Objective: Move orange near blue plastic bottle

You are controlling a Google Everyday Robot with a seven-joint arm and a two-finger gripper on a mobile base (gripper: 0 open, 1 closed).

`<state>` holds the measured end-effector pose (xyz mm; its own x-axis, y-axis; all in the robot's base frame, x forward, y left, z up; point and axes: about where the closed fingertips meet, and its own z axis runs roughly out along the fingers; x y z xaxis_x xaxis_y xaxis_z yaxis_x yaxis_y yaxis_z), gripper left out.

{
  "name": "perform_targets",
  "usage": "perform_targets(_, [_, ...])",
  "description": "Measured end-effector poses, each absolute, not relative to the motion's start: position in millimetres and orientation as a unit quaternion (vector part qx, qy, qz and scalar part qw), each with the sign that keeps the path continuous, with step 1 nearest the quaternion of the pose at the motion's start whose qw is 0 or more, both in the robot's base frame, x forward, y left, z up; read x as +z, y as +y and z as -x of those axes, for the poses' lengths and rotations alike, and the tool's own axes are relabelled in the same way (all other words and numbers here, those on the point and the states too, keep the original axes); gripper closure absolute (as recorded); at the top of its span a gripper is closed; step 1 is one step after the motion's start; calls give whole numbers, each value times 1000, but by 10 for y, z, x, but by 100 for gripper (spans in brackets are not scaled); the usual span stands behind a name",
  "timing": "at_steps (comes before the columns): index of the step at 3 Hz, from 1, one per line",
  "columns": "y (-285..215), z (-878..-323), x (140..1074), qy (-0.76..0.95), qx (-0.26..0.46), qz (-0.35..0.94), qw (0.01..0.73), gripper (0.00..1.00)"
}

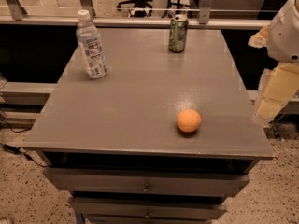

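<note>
Bench (140,92): grey flat top, with drawers (147,183) stacked under the front edge.
Orange (188,120): rests on the bench top toward the front right corner, set in a little from both the front edge and the right edge. Nothing touches it.
Blue plastic bottle (91,45): stands upright with its white cap on, near the left edge and toward the back left corner. It is well apart from the orange, about half the diagonal of the top away.
Green can (178,33): upright at the back edge, right of the middle, and well apart from the bottle.
Gripper (270,104): a cream-coloured assembly hanging outside the right edge of the bench, level with the middle of that edge. It is clear of the top and apart from the orange.
Gripper state: open, holding nothing.
Arm (286,31): white housing above the gripper, beyond the right edge near the back right corner.
</note>
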<state>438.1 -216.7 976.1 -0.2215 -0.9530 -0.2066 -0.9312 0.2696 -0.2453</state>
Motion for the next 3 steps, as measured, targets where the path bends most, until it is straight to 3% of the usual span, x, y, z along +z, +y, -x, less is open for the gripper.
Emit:
perform_targets(2, [-2112, -4420, 9668, 779, -17, 602, 174, 0])
perform_targets(3, [-1969, -4484, 9452, 773, 26, 601, 201, 0])
